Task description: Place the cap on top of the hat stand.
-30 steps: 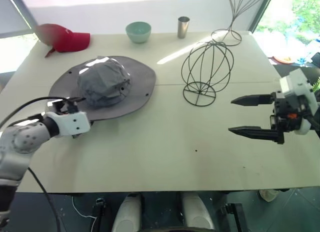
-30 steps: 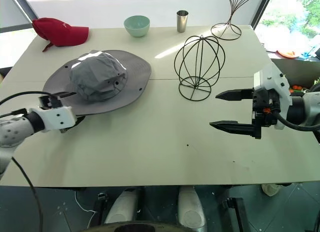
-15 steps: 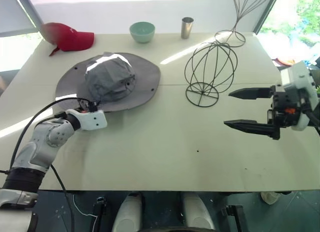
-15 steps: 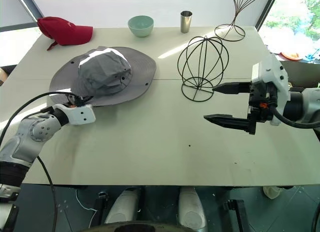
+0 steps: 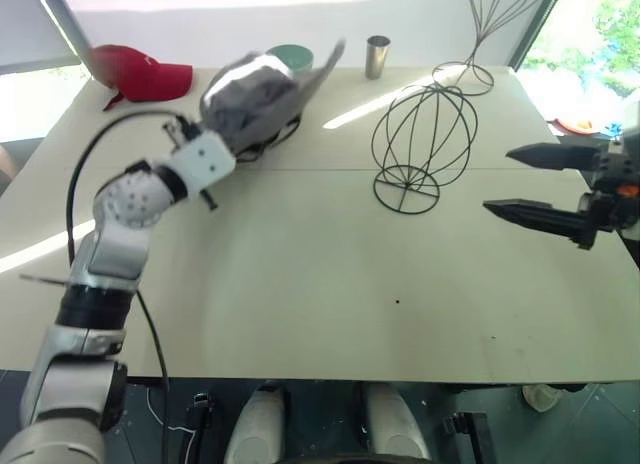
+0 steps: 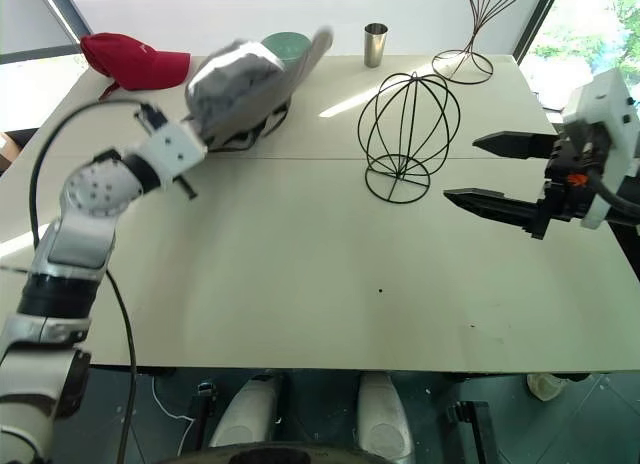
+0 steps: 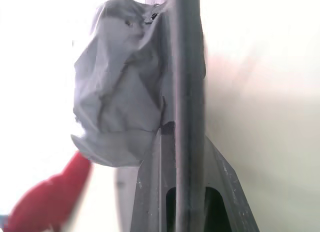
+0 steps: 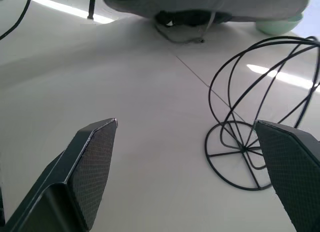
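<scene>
While the left gripper pinches the brim of the large grey fabric sun hat between its pressed-together jaws, that hat hangs tilted above the far left part of the pale rectangular table, crown bulging toward the robot's left and brim edge-on, clear of the tabletop. Left wrist view: brim running as a dark band straight between the two fingers, crumpled grey crown to one side. Short dark wire hat stand, a globe-shaped cage of thin rods on a round wire base: upright on the table right of the hat, well apart from it, nothing on it. Right gripper: jaws spread wide, holding nothing, hovering above the table's right side, near the stand's right. Right wrist view: both fingers apart, stand's base ring between them farther off. Red baseball cap: far left corner of the table. Pale green round bowl: far edge, partly hidden behind the raised hat. Small metal cup: far edge, right of the bowl. Taller dark wire stand with long stem: far right corner, behind the short stand.
</scene>
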Robot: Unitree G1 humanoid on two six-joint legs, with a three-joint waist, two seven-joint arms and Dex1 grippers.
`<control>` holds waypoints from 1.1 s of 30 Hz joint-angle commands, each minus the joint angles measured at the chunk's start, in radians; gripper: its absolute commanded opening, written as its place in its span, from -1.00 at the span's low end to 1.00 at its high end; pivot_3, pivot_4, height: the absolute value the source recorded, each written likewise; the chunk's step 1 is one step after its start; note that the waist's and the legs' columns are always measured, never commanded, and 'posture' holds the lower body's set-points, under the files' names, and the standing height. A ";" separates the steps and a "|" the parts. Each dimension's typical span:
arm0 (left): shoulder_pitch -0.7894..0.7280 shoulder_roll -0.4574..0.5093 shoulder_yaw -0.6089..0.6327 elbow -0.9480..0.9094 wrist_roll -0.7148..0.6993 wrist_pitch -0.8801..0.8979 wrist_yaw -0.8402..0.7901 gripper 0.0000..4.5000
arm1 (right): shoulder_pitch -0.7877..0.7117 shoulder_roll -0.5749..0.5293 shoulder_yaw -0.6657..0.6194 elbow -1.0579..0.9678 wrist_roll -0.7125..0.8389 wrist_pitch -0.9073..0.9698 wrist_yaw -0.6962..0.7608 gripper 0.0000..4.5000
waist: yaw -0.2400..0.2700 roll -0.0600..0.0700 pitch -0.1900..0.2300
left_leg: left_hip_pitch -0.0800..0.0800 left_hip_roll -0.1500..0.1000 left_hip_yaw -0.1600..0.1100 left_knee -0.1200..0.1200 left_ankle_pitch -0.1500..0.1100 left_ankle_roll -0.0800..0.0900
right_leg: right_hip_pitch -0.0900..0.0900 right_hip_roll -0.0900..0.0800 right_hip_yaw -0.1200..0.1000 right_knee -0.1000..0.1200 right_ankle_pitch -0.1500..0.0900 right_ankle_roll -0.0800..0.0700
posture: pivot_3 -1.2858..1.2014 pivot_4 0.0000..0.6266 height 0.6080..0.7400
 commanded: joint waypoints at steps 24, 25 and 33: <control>-0.374 -0.149 -0.490 0.444 0.634 -0.783 0.457 -0.99 | 0.228 0.033 -0.375 -0.073 -0.011 0.044 -0.029 1.00 | 0.005 -0.001 0.001 | 0.000 -0.001 0.003 0.005 -0.002 0.004 | 0.001 0.000 0.004 0.001 -0.001 0.002 | 0.03 -0.52 1.00; -0.370 -0.146 -0.498 0.443 0.653 -0.793 0.475 -0.99 | 0.238 0.035 -0.384 -0.076 -0.010 0.048 -0.029 1.00 | 0.005 -0.002 0.001 | -0.001 -0.001 0.003 0.005 -0.002 0.004 | 0.001 0.000 0.004 0.001 -0.001 0.002 | 0.03 -0.52 1.00; -0.339 -0.100 -0.567 0.457 0.804 -0.830 0.606 -0.99 | 0.322 0.054 -0.398 -0.073 -0.048 0.021 -0.021 1.00 | 0.001 -0.002 0.001 | 0.000 -0.002 0.003 0.005 -0.002 0.004 | 0.002 0.000 0.004 0.001 -0.001 0.003 | 0.03 -0.52 1.00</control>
